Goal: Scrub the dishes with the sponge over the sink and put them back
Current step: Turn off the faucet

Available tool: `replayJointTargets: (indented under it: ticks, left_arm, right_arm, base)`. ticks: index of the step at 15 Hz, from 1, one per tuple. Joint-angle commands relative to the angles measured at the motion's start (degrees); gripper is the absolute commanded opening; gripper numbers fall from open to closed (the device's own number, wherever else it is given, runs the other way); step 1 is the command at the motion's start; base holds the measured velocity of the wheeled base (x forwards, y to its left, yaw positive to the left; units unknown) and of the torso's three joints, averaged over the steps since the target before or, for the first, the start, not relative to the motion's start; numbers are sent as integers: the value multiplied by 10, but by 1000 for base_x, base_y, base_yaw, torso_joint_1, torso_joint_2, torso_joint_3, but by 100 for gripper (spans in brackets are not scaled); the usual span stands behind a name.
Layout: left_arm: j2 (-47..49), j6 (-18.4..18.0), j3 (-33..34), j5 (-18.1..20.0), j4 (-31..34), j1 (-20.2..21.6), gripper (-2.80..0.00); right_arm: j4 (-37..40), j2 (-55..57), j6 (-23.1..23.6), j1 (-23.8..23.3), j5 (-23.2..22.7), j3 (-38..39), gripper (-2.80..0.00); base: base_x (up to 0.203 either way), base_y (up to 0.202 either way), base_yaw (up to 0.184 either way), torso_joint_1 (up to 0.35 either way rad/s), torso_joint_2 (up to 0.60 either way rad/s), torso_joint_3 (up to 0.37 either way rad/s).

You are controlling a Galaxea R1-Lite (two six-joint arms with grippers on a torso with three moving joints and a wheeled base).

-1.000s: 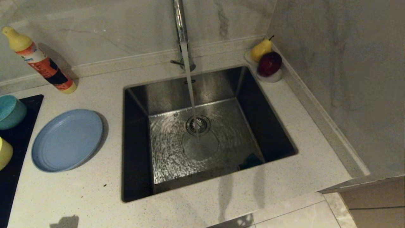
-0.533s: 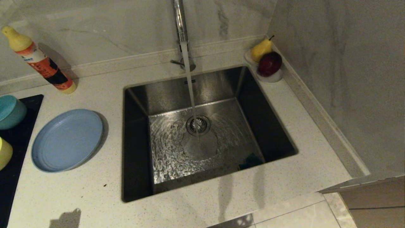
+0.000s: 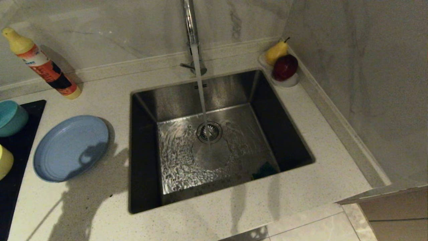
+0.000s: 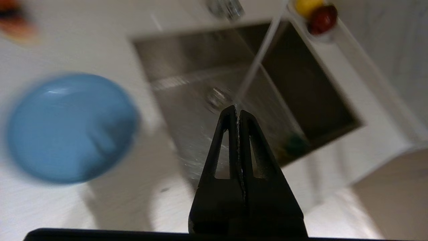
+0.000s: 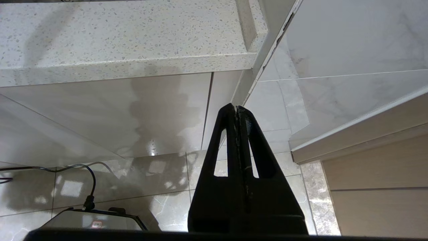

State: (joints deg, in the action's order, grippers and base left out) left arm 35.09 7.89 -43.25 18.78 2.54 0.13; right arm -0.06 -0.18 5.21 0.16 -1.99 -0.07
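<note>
The light-blue plate [image 3: 71, 148] [image 4: 72, 127] lies on the counter left of the sink [image 3: 143, 110] [image 4: 187, 53]. At the far left edge stand the teal-blue bowl [image 3: 11, 117] and the pale yellow bowl [image 3: 5, 161], both partly cut off. Water runs from the tap [image 3: 190, 23] onto the drain strainer [image 3: 209, 132]. The sponge [image 3: 264, 170] [image 4: 294, 144], dark green side up, lies in the sink's near right corner. My left gripper [image 4: 236, 107] hangs shut and empty above the counter, out of the head view. My right gripper [image 5: 236, 107] is shut, parked in front of the counter edge.
A yellow-capped orange bottle [image 3: 43, 65] stands near the back wall at the left. A small white dish [image 3: 289, 82] with a yellow pear [image 3: 276, 52] and a dark red fruit [image 3: 285, 67] sits in the back right corner. A black mat [image 3: 13, 187] lies under the bowls.
A large arm shadow has spread over the counter and the plate's near side as the left arm rose; nothing else moved.
</note>
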Motion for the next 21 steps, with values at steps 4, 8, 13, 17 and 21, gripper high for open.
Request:
replayJointTargets:
  ticks: [4,8,13,17,21]
  left_arm:
    - [396,111,-187,78,10,-38,-280]
    - [499,181,-240,99,-8,-115,-280]
    - [559,183,-246,98,-31,-132,-280]
    - [581,191,-254,98,-69,-134,-280]
    - [615,240,-281,97,-130,-137,-280]
  right_arm:
    - [0,1,1,0,0,0,-280]
    - [0,1,1,0,0,0,-280]
    - [0,1,1,0,0,0,-280]
    - [0,1,1,0,0,0,-280]
    - [0,1,1,0,0,0,-280]
  base:
    - [0,0,0,0,0,0]
    - [0,0,0,0,0,0]
    - [0,0,0,0,0,0]
    - [0,0,0,0,0,0]
    - [0,0,0,0,0,0]
